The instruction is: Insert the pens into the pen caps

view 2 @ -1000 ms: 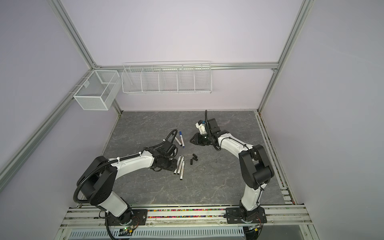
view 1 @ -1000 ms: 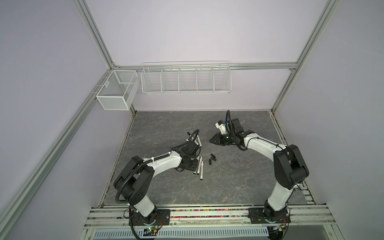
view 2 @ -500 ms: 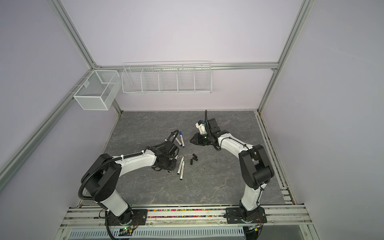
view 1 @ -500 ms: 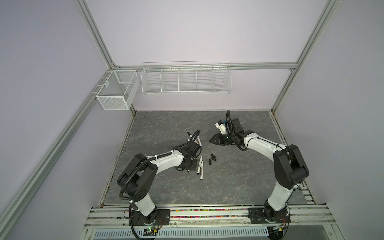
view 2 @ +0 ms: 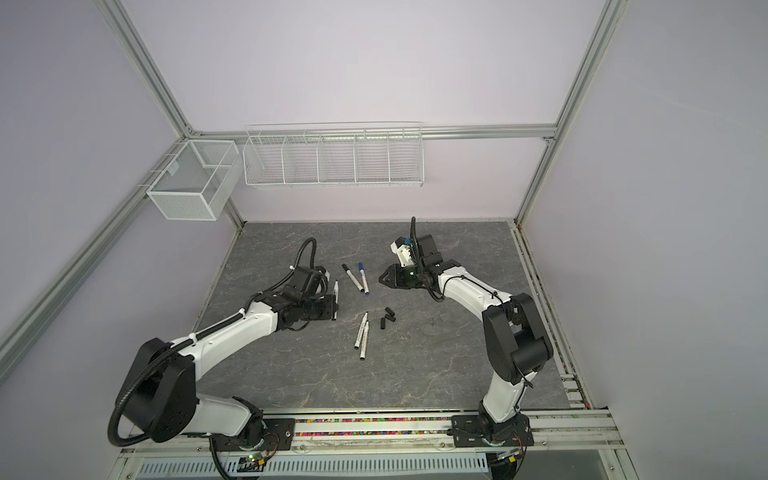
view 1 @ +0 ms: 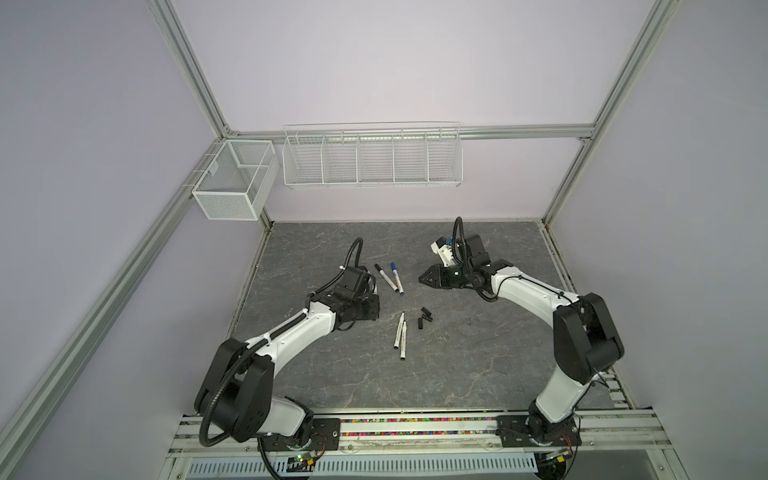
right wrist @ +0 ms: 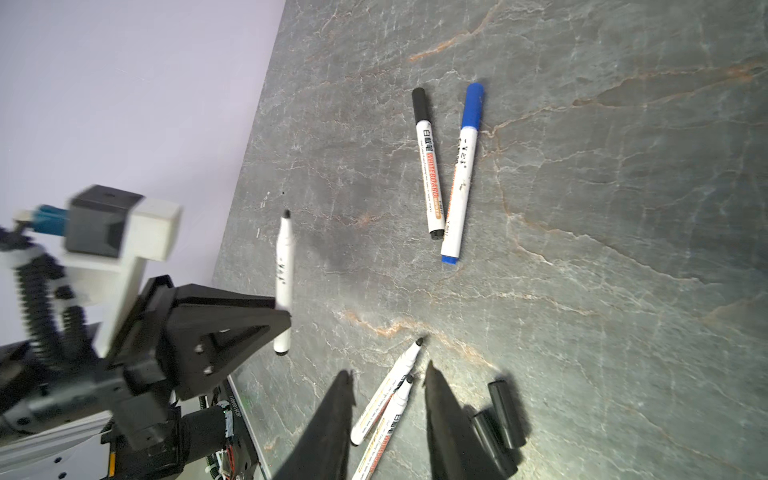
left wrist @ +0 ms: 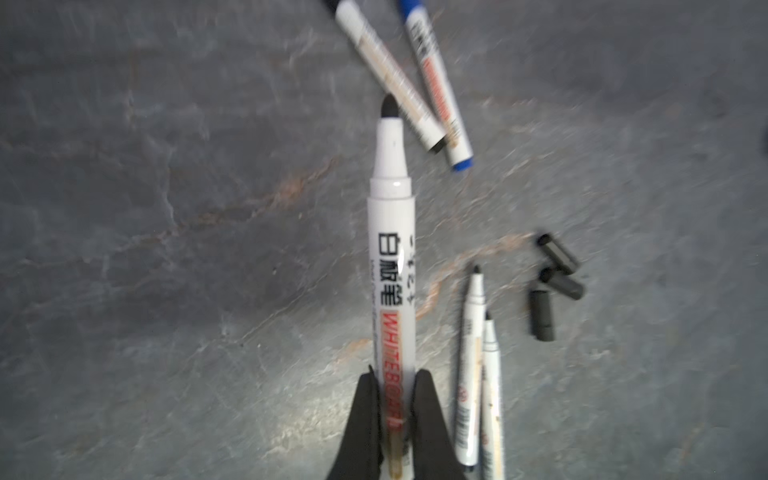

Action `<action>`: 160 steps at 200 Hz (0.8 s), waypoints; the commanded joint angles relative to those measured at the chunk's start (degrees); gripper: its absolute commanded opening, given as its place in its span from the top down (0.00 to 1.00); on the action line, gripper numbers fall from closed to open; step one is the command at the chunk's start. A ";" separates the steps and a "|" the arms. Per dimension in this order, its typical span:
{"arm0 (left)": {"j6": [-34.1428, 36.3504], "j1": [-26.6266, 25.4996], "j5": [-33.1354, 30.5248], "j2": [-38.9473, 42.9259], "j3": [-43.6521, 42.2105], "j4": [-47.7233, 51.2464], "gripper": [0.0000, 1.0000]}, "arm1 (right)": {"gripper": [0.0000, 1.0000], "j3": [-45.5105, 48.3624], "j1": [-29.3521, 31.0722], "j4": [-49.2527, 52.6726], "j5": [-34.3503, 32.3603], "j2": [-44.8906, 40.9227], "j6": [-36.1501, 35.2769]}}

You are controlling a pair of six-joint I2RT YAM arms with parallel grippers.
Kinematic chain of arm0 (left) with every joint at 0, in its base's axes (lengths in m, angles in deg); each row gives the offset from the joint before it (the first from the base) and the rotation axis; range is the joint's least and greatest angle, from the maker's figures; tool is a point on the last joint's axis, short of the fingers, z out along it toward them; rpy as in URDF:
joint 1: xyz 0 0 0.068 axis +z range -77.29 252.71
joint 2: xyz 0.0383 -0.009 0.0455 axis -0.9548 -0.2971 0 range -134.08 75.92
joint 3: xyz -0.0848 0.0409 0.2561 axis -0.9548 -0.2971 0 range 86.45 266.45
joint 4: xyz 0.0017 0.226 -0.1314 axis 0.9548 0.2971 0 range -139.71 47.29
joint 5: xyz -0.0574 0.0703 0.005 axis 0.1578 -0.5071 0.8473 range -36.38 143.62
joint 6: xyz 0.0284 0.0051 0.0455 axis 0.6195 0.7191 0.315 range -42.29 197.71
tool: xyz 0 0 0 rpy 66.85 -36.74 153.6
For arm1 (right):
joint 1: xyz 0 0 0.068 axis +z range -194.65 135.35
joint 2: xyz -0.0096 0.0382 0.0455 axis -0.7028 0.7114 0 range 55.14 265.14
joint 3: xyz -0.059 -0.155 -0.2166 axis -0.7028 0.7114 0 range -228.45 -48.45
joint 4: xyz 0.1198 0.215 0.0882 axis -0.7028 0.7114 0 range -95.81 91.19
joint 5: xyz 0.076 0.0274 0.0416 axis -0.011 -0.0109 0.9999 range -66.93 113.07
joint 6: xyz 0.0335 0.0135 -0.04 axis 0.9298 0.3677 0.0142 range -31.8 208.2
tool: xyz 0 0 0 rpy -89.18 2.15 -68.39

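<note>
In the left wrist view the held pen (left wrist: 391, 266) runs out of frame between the jaws of the left gripper (left wrist: 397, 370), so its rear end is unseen. The black-capped pen (left wrist: 388, 75) and the blue-capped pen (left wrist: 436, 83) are blurred and cropped at their caps. In the right wrist view one of the two uncapped pens (right wrist: 386, 395) is cut by the frame edge. The black caps (right wrist: 505, 411) sit partly behind a jaw.

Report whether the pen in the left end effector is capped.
Uncapped: the held pen, clamped by the left end effector, shows its bare black tip.
</note>
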 commanded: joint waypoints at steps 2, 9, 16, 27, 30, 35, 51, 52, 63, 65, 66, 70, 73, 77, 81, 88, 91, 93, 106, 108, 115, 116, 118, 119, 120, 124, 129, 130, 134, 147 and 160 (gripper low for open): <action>1.50 -0.25 5.41 1.56 0.31 -3.36 1.00 | 0.55 0.03 1.76 -0.09 3.46 -1.39 -2.73; 1.78 -0.25 6.42 1.66 0.44 -3.61 1.00 | 0.52 -0.40 2.46 -0.29 4.42 -1.37 -3.02; 1.76 -0.28 7.34 1.71 0.41 -4.21 1.00 | 0.48 -1.09 3.32 -0.54 5.37 -1.27 -3.45; 1.53 -0.33 9.14 1.61 0.08 -5.80 1.00 | 0.45 -2.44 4.86 -0.56 6.86 -0.88 -4.37; 1.46 -0.33 9.63 1.57 0.00 -6.37 1.00 | 0.45 -2.87 5.25 -0.47 7.23 -0.79 -4.71; 1.12 -0.33 10.41 1.55 -0.11 -7.18 1.00 | 0.45 -3.62 5.93 -0.18 7.71 -0.53 -5.23; -0.03 -0.41 12.14 1.42 -0.55 -9.74 1.00 | 0.44 -5.49 7.33 -0.12 8.73 0.34 -5.92; -0.04 -0.41 12.19 1.41 -0.55 -9.90 1.00 | 0.44 -5.56 7.50 -0.12 8.70 0.42 -5.92; -0.32 -0.68 12.86 1.31 -0.65 -11.02 1.00 | 0.44 -6.79 8.08 0.24 8.32 1.22 -5.93; -0.36 -0.73 12.92 1.31 -0.65 -11.12 1.00 | 0.44 -6.98 8.03 0.30 8.19 1.38 -5.86; -0.34 -0.75 12.98 1.35 -0.65 -11.17 1.00 | 0.44 -7.10 8.07 0.31 8.17 1.47 -5.85; -0.36 -0.86 13.01 1.43 -0.64 -11.37 1.00 | 0.44 -7.56 8.15 0.51 8.07 1.86 -5.75; -0.28 -0.98 13.04 1.44 -0.64 -11.43 1.00 | 0.44 -7.81 8.11 0.56 8.02 2.20 -5.62; -0.19 -1.14 12.98 1.48 -0.60 -11.55 1.00 | 0.45 -8.11 8.15 0.73 7.90 2.60 -5.51; -0.02 -1.27 13.03 1.56 -0.56 -11.56 1.00 | 0.45 -8.61 8.15 0.91 7.46 3.04 -5.41; 0.03 -1.49 13.02 1.77 -0.56 -11.74 1.00 | 0.45 -9.30 8.12 1.19 7.10 3.83 -5.22; 0.02 -1.55 12.97 1.85 -0.56 -11.87 1.00 | 0.45 -9.51 8.13 1.19 7.09 4.20 -5.19; -0.06 -1.67 12.95 1.88 -0.60 -11.95 1.00 | 0.45 -9.72 8.11 1.19 7.20 4.41 -5.15; -0.14 -1.91 13.11 2.09 -0.64 -12.31 1.00 | 0.47 -10.77 8.12 0.89 7.15 5.74 -4.42; -0.23 -2.00 13.07 2.14 -0.64 -12.34 1.00 | 0.48 -10.92 8.09 0.85 7.13 5.89 -4.27; -0.36 -2.16 12.88 2.26 -0.60 -12.51 1.00 | 0.49 -11.61 8.08 0.84 7.24 6.63 -3.95; -0.34 -2.17 12.91 2.26 -0.62 -12.52 1.00 | 0.49 -11.65 8.09 0.84 7.25 6.72 -3.93; -0.39 -2.24 12.87 2.31 -0.64 -12.53 1.00 | 0.49 -11.78 8.08 0.84 7.20 6.87 -3.82; -0.35 -2.30 12.82 2.29 -0.64 -12.57 1.00 | 0.49 -11.83 8.09 0.84 7.19 6.89 -3.82; -0.34 -2.37 12.84 2.33 -0.64 -12.60 1.00 | 0.49 -11.89 8.10 0.84 7.18 6.99 -3.77; -0.32 -2.46 12.85 2.38 -0.64 -12.68 1.00 | 0.50 -12.16 8.11 0.84 7.24 7.29 -3.51; -0.32 -2.61 12.77 2.51 -0.64 -12.71 1.00 | 0.51 -12.40 8.08 0.78 7.27 7.56 -3.30; -0.32 -2.66 12.72 2.52 -0.64 -12.75 1.00 | 0.51 -12.40 8.09 0.77 7.31 7.59 -3.21; -0.28 -2.70 12.62 2.51 -0.64 -12.75 1.00 | 0.52 -12.47 8.07 0.55 7.29 7.71 -3.12; -0.08 -2.97 12.39 2.61 -0.56 -12.71 1.00 | 0.60 -12.37 8.10 0.03 7.27 7.75 -2.64; -0.01 -3.03 12.52 2.61 -0.56 -12.71 1.00 | 0.71 -11.87 7.91 -0.61 7.01 7.51 -2.04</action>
